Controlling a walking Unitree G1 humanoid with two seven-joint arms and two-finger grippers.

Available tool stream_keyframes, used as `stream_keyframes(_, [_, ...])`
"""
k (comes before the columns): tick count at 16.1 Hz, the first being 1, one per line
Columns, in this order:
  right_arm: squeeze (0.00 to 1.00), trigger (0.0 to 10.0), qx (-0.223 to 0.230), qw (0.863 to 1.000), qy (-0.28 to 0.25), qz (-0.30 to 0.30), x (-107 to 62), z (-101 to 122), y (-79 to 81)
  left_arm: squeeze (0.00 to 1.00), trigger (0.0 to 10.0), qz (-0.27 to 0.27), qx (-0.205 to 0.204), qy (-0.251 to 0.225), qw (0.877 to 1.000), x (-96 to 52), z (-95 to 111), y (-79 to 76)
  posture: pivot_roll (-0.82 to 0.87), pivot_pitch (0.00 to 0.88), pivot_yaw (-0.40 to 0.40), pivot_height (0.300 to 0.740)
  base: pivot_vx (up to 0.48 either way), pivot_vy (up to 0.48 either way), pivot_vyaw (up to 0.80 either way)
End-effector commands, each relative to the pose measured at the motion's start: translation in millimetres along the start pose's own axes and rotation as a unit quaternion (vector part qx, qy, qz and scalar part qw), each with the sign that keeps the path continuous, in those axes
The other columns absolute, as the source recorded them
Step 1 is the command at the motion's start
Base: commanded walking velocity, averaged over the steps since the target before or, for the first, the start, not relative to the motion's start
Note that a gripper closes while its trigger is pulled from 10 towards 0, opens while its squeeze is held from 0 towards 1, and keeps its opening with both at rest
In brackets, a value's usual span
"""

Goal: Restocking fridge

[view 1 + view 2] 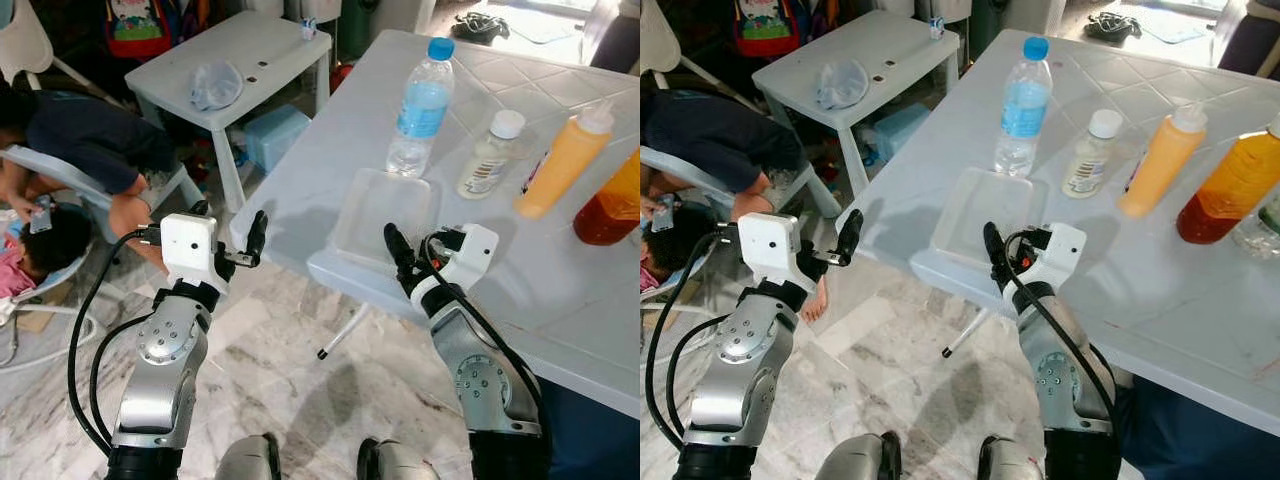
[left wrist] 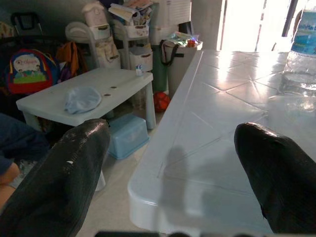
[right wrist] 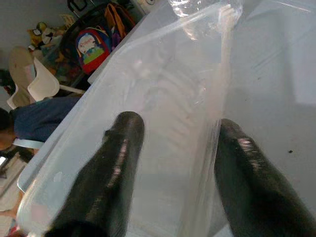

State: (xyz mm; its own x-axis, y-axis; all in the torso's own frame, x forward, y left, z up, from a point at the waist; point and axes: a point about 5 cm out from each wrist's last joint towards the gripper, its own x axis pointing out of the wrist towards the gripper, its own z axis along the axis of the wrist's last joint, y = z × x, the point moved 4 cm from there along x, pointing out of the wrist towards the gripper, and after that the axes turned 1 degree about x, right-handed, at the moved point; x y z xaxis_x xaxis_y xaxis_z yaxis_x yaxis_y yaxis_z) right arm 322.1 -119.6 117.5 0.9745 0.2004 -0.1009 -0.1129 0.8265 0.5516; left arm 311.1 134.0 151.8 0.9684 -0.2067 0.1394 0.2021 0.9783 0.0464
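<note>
The clear tray (image 1: pixel 385 215) lies at the bench (image 1: pixel 560 290) edge, before the bottle (image 1: pixel 420 105); the right claw (image 3: pixel 173 163) straddles its right rim, fingers spread, the left claw (image 1: pixel 252 245) released beside the corner — a clumsy pinch could tip this thin tray floorward.

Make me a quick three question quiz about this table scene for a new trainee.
1. True or false: the right gripper has its fingers open at the clear plastic tray.
2. Which stands nearest the tray: A) water bottle, B) orange squeeze bottle, C) amber bottle?
3. Fill in: the left gripper is open beside the white table's ____.

Key: 1 true; 2 A; 3 corner.
</note>
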Motion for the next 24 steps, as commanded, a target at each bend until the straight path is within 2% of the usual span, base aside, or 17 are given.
stream_keyframes(1, [0.00, 0.0, 0.031, 0.999, 0.016, -0.011, 2.2, -11, 2.3, 0.00, 10.0, -0.002, 0.006, 0.001, 1.000, 2.0, 0, -1.2, 0.06, 0.100, 0.047, 0.740, 0.000, 0.000, 0.00])
stream_keyframes(7, [0.00, 0.0, 0.032, 0.998, -0.018, -0.049, 5.8, 5, -8.1, 0.00, 10.0, 0.002, 0.007, -0.001, 1.000, 3.6, 1, -0.5, 0.06, 0.096, 0.047, 0.740, 0.000, 0.000, 0.00])
stream_keyframes(15, [0.00, 0.0, 0.041, 0.997, -0.025, -0.057, 5.7, 11, -8.5, 0.00, 10.0, 0.007, 0.008, -0.004, 1.000, 4.3, 2, 0.1, 0.06, 0.100, 0.050, 0.740, 0.000, 0.000, 0.00])
stream_keyframes(16, [0.00, 4.0, 0.043, 0.997, -0.027, -0.053, 5.4, 13, -6.6, 0.00, 10.0, 0.021, 0.014, -0.006, 1.000, 4.1, 3, 3.1, 0.06, 0.100, 0.050, 0.740, 0.000, 0.000, 0.00])
stream_keyframes(17, [0.00, 9.1, 0.035, 0.998, -0.028, -0.052, 4.5, 14, -5.7, 0.00, 10.0, 0.043, 0.024, 0.009, 0.999, 3.7, -2, 8.4, 0.06, 0.097, 0.052, 0.740, 0.000, 0.000, 0.00])
stream_keyframes(18, [0.00, 10.0, 0.022, 0.998, -0.034, -0.039, 1.9, 17, -2.0, 0.00, 10.0, 0.064, 0.018, 0.029, 0.997, 1.2, -8, 13.7, 0.05, 0.091, 0.056, 0.740, 0.000, 0.000, 0.00])
stream_keyframes(20, [0.00, 10.0, -0.023, 0.998, -0.050, -0.030, -4.9, 23, -0.1, 0.00, 10.0, 0.055, 0.016, 0.039, 0.998, -4.9, -17, 10.8, 0.04, 0.084, 0.056, 0.740, 0.000, 0.000, 0.00])
stream_keyframes(23, [0.00, 10.0, -0.072, 0.995, -0.062, -0.028, -12.8, 28, -0.4, 0.00, 10.0, 0.055, 0.014, 0.043, 0.997, -4.0, -19, 6.0, 0.04, 0.078, 0.053, 0.740, -0.302, 0.000, 0.00])
stream_keyframes(24, [0.00, 10.0, -0.073, 0.995, -0.066, -0.026, -14.0, 30, 0.0, 0.00, 10.0, 0.056, 0.014, 0.042, 0.997, -2.8, -18, 6.4, 0.03, 0.079, 0.053, 0.740, -0.315, 0.000, 0.00])
